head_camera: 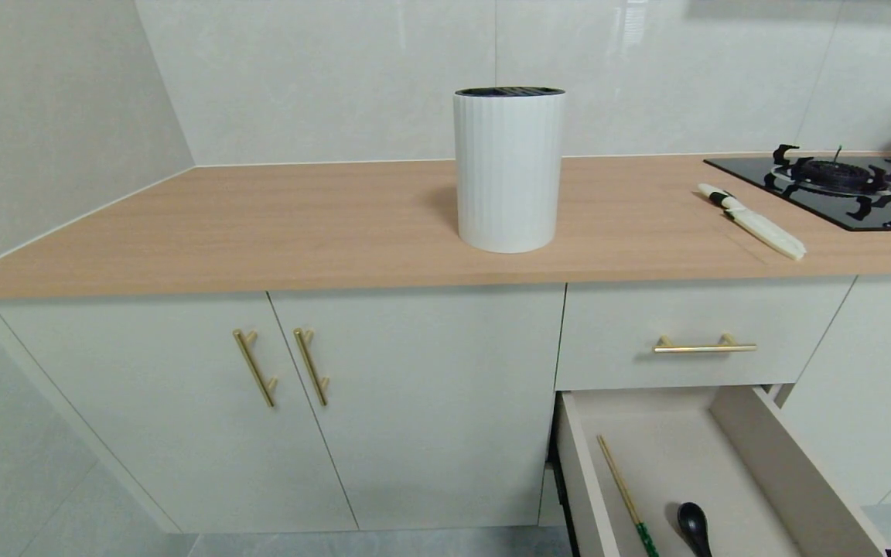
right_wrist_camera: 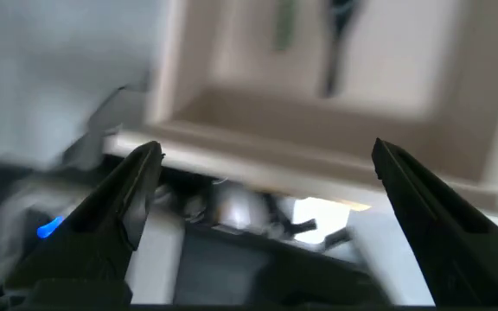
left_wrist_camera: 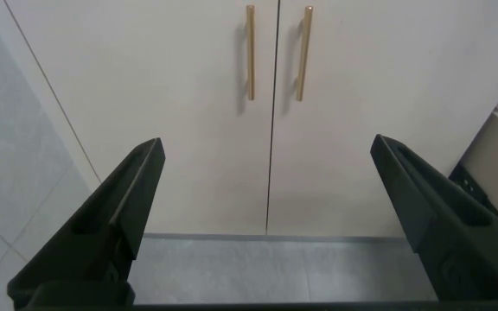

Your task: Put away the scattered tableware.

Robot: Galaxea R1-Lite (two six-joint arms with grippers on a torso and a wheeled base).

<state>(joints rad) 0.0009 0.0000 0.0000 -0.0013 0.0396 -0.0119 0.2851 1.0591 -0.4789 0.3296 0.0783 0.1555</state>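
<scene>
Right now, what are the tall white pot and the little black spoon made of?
The tall white pot looks like matte plastic or ceramic: ribbed sides, no shine. The black spoon in the open drawer looks smooth and slightly glossy, perhaps plastic or glazed ceramic.

On the counter stand one white ribbed holder (head_camera: 507,170) in the middle and one knife (head_camera: 755,223) to the right. Far right is one hob (head_camera: 840,189). Below are two cupboard doors (head_camera: 151,410), two drawers (head_camera: 631,313) and three gold handles (head_camera: 254,367). The open drawer (head_camera: 786,472), near right, holds one pair of chopsticks (head_camera: 625,491) and one black spoon (head_camera: 694,526).
</scene>
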